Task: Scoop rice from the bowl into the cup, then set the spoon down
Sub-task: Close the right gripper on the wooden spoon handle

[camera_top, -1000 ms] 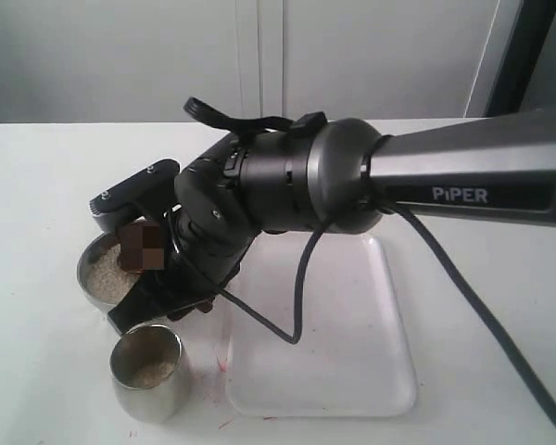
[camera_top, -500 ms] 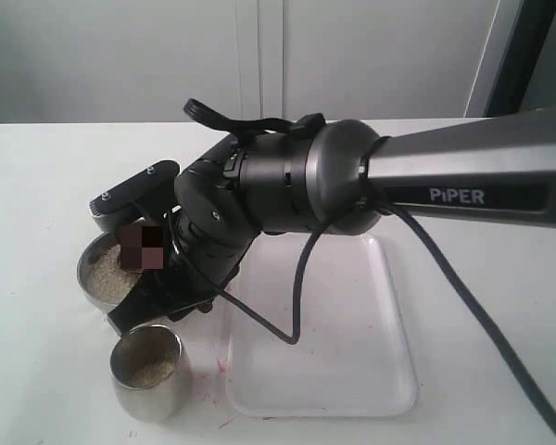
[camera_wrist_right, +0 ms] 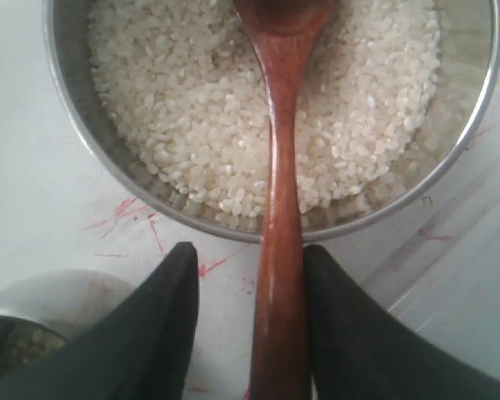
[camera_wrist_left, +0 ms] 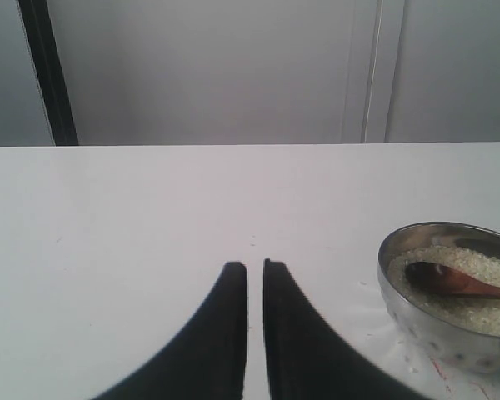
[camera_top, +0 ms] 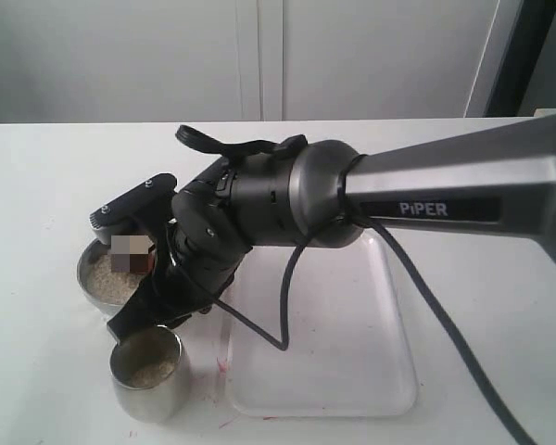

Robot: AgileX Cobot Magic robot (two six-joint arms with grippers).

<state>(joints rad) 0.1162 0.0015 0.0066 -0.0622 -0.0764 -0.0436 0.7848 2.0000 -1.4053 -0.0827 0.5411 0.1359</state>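
Observation:
The steel bowl (camera_top: 86,271) holds white rice (camera_wrist_right: 183,125) and sits at the left of the table. The brown wooden spoon (camera_wrist_right: 280,167) has its head in the rice and its handle crosses the near rim. My right gripper (camera_wrist_right: 248,254) hangs just outside that rim with the handle between its fingers. The handle lies against one finger, and a clear gap shows to the other, so the jaws stand open. The steel cup (camera_top: 148,375), partly filled with rice, stands in front of the bowl. My left gripper (camera_wrist_left: 255,265) is partly open and empty, with the bowl (camera_wrist_left: 450,333) off to one side.
A clear plastic tray (camera_top: 352,371) lies on the white table right of the cup and bowl, under the right arm. A black cable (camera_top: 287,306) loops down from the wrist over the tray. Red marks dot the table by the bowl.
The right arm has dropped lower and shifted left, bringing the open fingers down around the spoon's handle. Cup, bowl and tray have not moved.

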